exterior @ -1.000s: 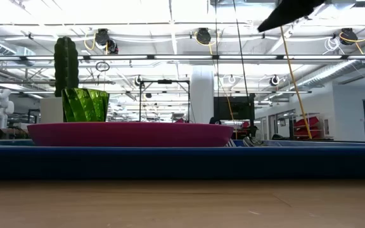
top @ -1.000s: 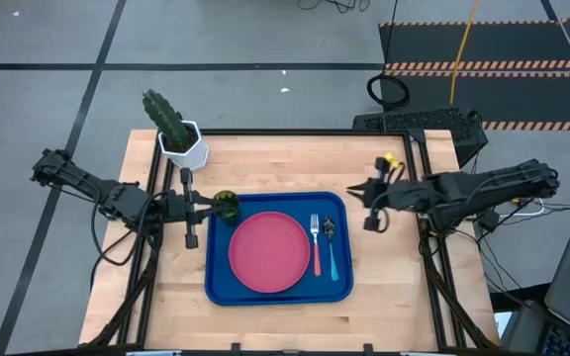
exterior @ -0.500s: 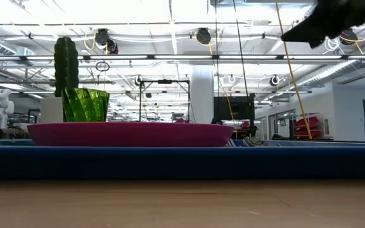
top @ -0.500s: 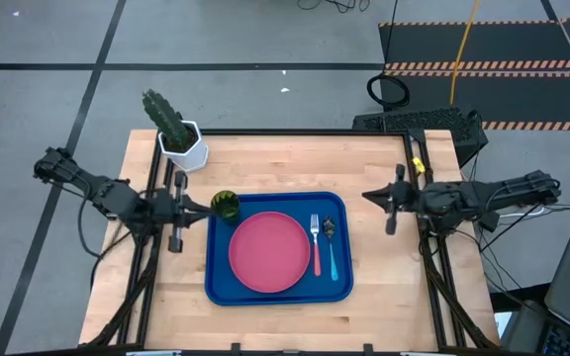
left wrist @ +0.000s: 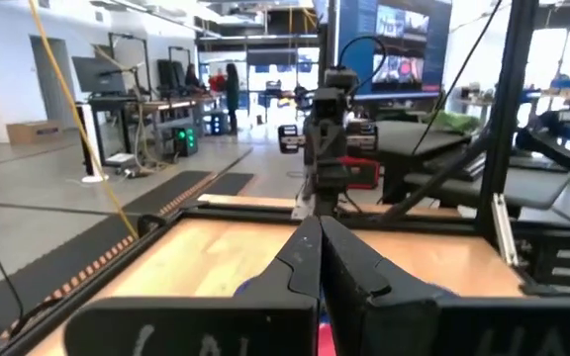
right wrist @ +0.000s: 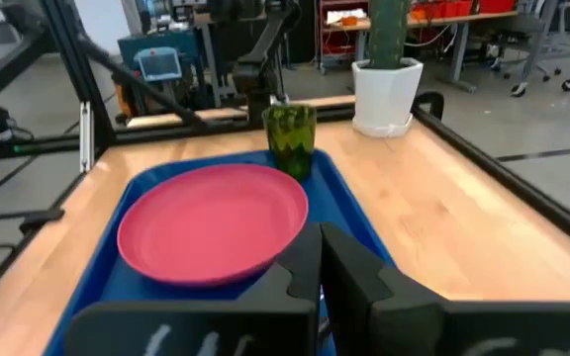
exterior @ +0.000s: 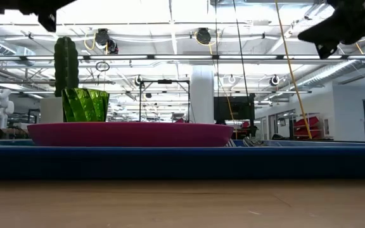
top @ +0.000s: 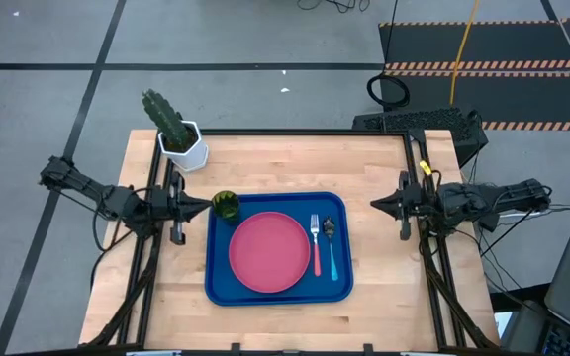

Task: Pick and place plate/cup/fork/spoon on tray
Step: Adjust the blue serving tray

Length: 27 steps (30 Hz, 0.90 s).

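High view, 1 plate, 1 cup, 1 fork, 1 spoon, 1 tray

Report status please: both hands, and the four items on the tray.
Left hand shut, empty, beside tray. Right hand shut, empty, at table's right edge. Plate, cup, fork, spoon all on tray. Nothing in the way.
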Motion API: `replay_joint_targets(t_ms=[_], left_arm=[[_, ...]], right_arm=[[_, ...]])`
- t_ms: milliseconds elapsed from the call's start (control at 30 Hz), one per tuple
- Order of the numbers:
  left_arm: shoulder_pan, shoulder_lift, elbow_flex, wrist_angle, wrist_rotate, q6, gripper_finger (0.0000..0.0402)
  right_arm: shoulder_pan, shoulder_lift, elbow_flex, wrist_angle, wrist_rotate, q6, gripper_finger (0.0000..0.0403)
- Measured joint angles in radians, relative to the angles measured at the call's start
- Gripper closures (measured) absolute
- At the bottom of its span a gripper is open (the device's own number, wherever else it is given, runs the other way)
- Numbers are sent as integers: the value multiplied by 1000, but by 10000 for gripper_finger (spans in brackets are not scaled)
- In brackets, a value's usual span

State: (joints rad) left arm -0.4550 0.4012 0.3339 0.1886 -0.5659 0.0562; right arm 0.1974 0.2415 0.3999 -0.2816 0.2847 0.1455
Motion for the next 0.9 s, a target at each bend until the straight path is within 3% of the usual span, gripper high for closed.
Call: replay_joint_targets(t_ms=[333, 567, 900], left_arm=[[27, -36, -91, 7, 7, -61, 400], [52, -36, -226, 200, 54, -70, 400], [37, -36, -232, 233, 103, -93, 400]], right_arm=[[-1, -54, -176, 200, -69, 11, 403], [-36, -93, -309, 349, -140, 47, 403], [-110, -54, -313, 198, -170, 67, 403]])
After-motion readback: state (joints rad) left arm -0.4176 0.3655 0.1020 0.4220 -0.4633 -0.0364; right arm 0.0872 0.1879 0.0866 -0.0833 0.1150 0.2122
